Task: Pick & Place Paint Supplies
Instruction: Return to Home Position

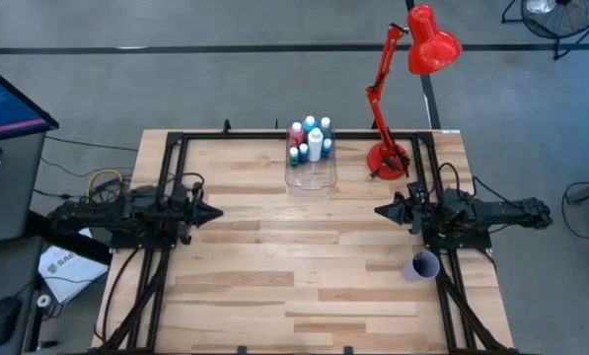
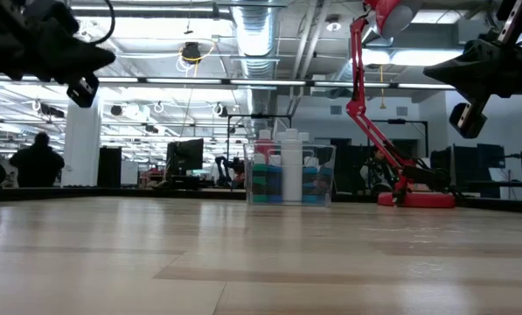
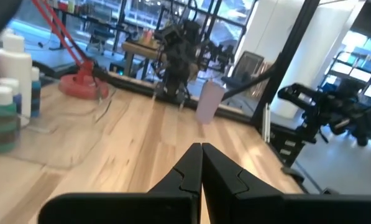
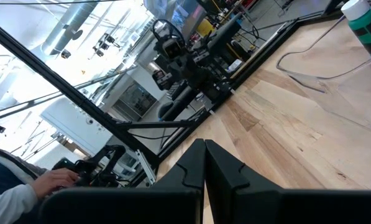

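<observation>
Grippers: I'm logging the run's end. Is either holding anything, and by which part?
Nothing is held. The left gripper and right gripper hang shut and empty over the table; the paint bottles stand in the clear box.

You're in a robotics lab inside a big open industrial hall. Bare silver ducts and a hanging lamp run overhead, and the grey floor carries dark tape lines. Your wooden worktop sits in a black metal frame bearing the left arm and right arm. Beyond it are screens and a person.
</observation>
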